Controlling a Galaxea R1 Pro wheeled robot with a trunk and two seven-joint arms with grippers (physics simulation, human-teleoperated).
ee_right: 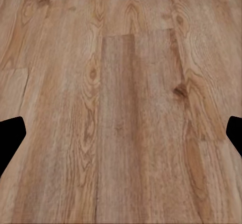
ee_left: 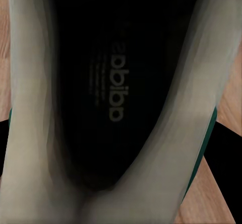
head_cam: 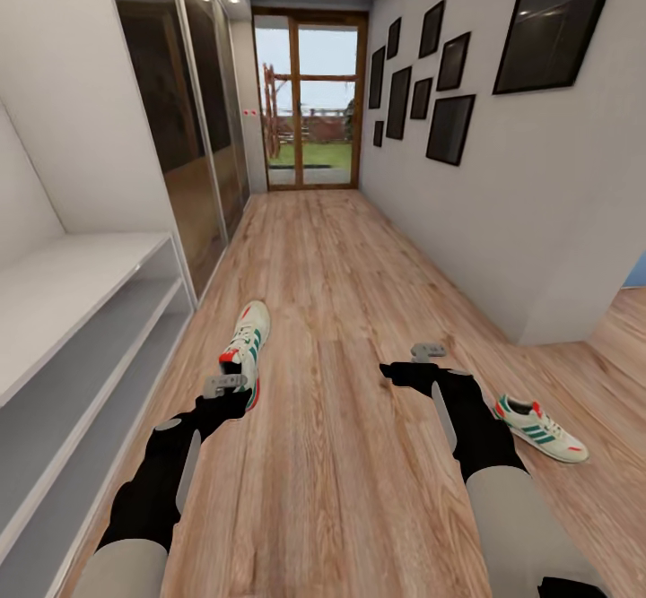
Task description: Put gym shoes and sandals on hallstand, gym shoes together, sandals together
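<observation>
Reaching low over the floor (head_cam: 359, 490), both arms sit in the foreground. Left gripper (head_cam: 226, 389) is at the heel of one gym shoe (head_cam: 248, 347); the left wrist view looks straight into its dark insole (ee_left: 113, 83), but grip state can't be told. Right gripper (head_cam: 422, 360) hovers over bare planks, fingers (ee_right: 11, 133) spread wide, holding nothing. Second shoe (head_cam: 541, 428) lies right of that arm. Rack (head_cam: 81, 356) stands at left, glass door (head_cam: 309, 100) at corridor end.

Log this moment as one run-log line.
left gripper: over gym shoe | right gripper: open above floor | second shoe: on floor
</observation>
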